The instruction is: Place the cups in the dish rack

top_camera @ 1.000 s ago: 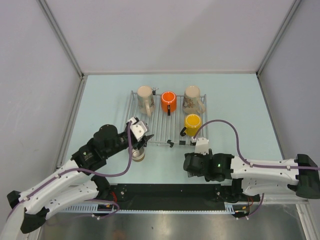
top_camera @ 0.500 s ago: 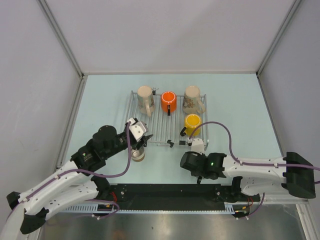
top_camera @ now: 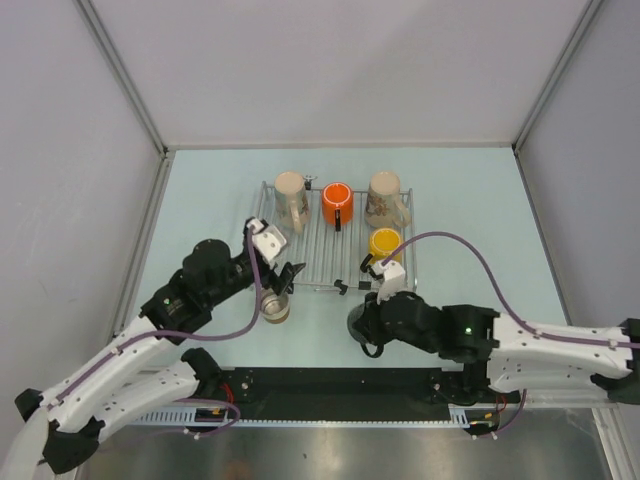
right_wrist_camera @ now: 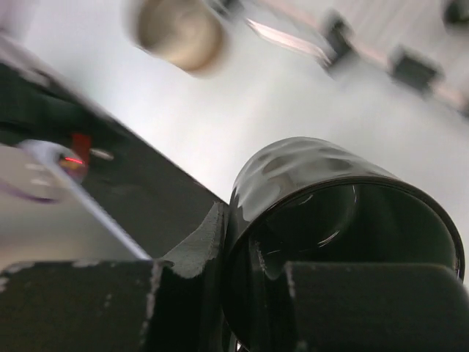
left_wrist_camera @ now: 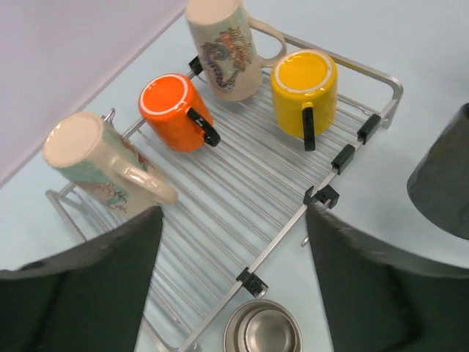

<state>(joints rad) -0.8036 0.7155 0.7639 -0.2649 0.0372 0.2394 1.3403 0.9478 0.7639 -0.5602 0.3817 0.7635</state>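
Note:
The dish rack (top_camera: 312, 256) (left_wrist_camera: 242, 213) holds two beige mugs (top_camera: 291, 193) (top_camera: 384, 198), an orange mug (top_camera: 337, 203) (left_wrist_camera: 172, 110) and a yellow mug (top_camera: 385, 244) (left_wrist_camera: 304, 88). A shiny steel cup (top_camera: 276, 307) (left_wrist_camera: 264, 330) stands upright on the table just outside the rack's near edge. My left gripper (top_camera: 283, 285) (left_wrist_camera: 234, 286) hovers open above it, not touching it. My right gripper (top_camera: 372, 322) (right_wrist_camera: 249, 293) is shut on the rim of the dark grey mug (top_camera: 360, 328) (right_wrist_camera: 322, 205), with one finger inside the mug and one outside. It holds the mug near the rack's front right corner.
A black base bar (top_camera: 340, 385) runs along the near table edge under both arms. Grey walls enclose the table on three sides. The steel cup appears blurred in the right wrist view (right_wrist_camera: 179, 33).
My left gripper has opened wider. My right gripper has shut on the dark grey mug and carried it left, toward the rack.

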